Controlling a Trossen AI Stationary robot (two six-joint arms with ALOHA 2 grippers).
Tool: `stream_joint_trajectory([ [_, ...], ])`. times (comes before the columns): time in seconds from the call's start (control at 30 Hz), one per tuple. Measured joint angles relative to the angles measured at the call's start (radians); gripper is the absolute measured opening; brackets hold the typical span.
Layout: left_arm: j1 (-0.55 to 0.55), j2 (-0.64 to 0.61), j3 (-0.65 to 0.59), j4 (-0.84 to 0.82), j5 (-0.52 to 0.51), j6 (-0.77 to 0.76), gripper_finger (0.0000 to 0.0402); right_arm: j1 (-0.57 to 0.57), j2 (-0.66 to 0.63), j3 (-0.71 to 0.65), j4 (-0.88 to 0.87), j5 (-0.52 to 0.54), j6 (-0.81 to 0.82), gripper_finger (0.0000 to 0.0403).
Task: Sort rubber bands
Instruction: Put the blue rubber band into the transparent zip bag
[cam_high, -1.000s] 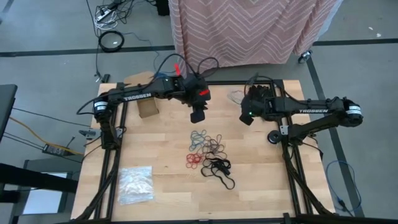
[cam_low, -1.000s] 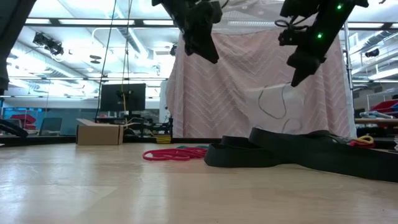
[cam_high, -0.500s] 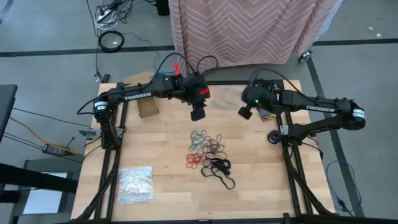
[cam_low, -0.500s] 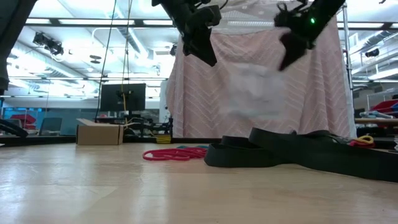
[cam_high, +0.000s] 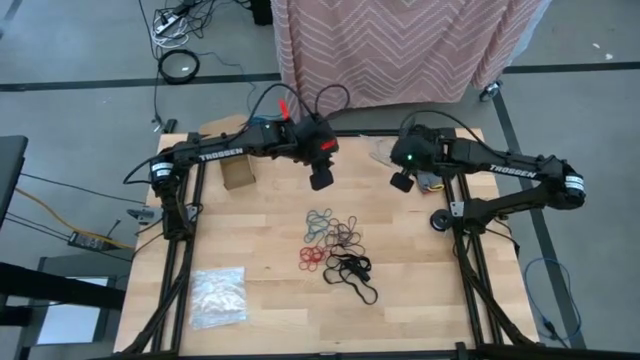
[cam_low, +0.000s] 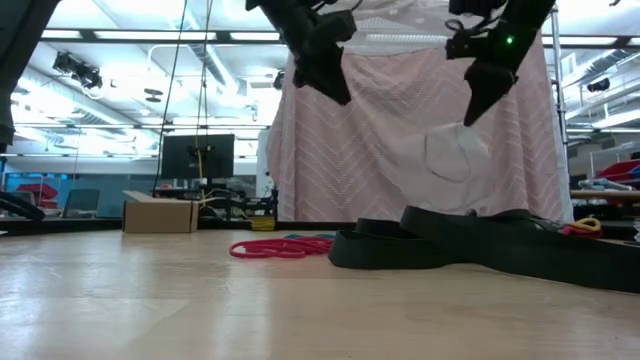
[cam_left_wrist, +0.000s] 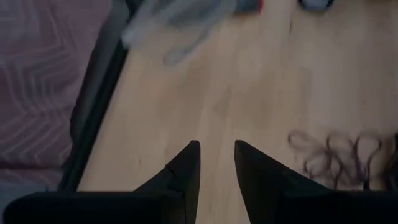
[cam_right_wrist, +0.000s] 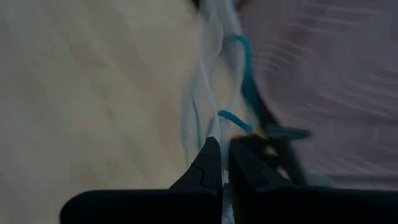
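Since a second ago my right gripper (cam_high: 401, 181) has hardly shifted position | rubber bands (cam_high: 335, 245) piled mid-table, apart from both | left gripper (cam_high: 321, 181) above, fingers parted, empty | right pinches clear bag (cam_low: 450, 155) with teal band (cam_right_wrist: 239, 74).

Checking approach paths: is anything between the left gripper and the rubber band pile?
Nothing visible. The left gripper hangs open above bare table, with the rubber bands lying uncovered in front of it.
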Motion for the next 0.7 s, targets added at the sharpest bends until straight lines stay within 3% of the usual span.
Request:
stream_joint_trajectory([
  [0.13,0.028,0.000,0.001,0.171,0.159,0.039,0.0108,0.029,0.000,0.000,0.093,-0.159,-0.004,0.0000],
  [0.33,0.127,0.000,0.001,0.196,0.344,0.087,0.0109,0.099,0.004,0.000,0.096,-0.095,0.037,0.0000],
  [0.53,0.239,0.056,0.002,0.204,0.738,-0.041,0.0119,0.135,0.019,0.000,0.091,-0.053,0.013,0.0000],
  [0.7,0.268,0.107,0.001,0.206,0.844,-0.090,0.0138,0.136,0.057,0.000,0.127,-0.066,0.014,0.0000],
])
